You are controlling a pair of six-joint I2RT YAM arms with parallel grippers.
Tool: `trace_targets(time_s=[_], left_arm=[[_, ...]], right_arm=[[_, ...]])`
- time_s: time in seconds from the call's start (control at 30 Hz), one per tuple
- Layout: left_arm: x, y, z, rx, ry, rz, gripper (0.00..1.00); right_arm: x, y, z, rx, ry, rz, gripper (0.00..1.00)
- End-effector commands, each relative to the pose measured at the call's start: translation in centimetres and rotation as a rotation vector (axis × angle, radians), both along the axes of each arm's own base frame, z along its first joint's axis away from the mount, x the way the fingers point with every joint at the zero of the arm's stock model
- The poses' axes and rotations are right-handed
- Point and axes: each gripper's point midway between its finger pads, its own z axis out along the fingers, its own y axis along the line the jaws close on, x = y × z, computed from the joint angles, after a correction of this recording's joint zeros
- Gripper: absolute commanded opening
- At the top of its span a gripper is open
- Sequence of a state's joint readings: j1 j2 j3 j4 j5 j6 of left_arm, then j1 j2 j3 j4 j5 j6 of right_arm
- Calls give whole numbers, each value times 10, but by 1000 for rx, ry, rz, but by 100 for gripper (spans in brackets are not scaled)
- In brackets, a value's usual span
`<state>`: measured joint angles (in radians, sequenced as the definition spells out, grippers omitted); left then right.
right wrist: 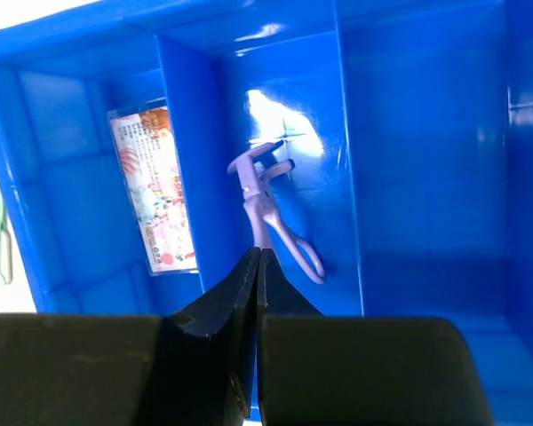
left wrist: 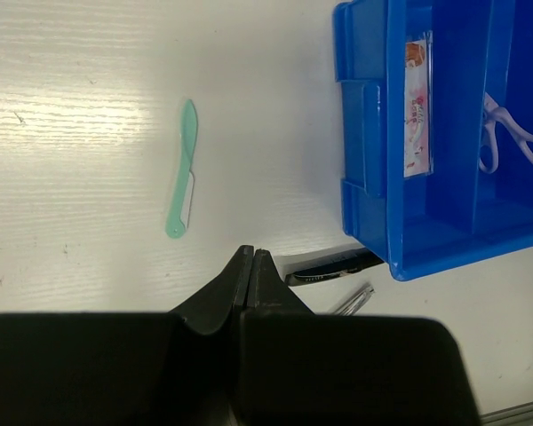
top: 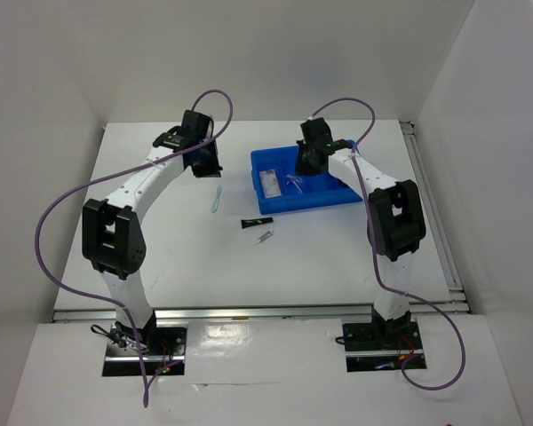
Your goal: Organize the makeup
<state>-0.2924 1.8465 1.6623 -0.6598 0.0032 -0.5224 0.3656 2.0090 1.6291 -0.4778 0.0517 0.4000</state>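
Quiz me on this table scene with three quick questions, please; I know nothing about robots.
1. True or false: the mint-green stick lies on the table, outside the blue bin.
2. What lies in the compartment below the right gripper? A lilac curler; B red lipstick; C nothing.
3. How many items lie loose on the table?
Key: 1 true. 2 A. 3 three: mint-green stick, black tube, silver stick.

The left arm (top: 151, 182) and right arm (top: 364, 173) consist of white links joined by black joint housings (top: 113, 235). A purple cable (top: 49, 213) loops externally along each arm. Black base plates (top: 145, 348) carry reddish wiring (top: 166, 359). The left gripper (left wrist: 251, 257) and right gripper (right wrist: 258, 257) have matte black, tapered fingers.
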Motion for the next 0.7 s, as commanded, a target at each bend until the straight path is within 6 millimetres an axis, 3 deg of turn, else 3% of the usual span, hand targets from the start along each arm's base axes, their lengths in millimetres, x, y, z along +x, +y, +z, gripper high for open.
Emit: trace_targets(time_s=[0.0,0.37,0.57,0.67], left_arm=[[0,4,8,15,-29,-8,0],[-2,3,1,13,-10,-14,0],[-3,3,-4,18,8,-14,0],[-4,2,-4,11,10,-20,0]], right_arm=[[8,3,14,20,-51,13,4],[7,-1,12,-2,-47,8,4],[-4,-9,-7,-30,0,-14,4],[-3,-11,-7,-37,-2,-20,4]])
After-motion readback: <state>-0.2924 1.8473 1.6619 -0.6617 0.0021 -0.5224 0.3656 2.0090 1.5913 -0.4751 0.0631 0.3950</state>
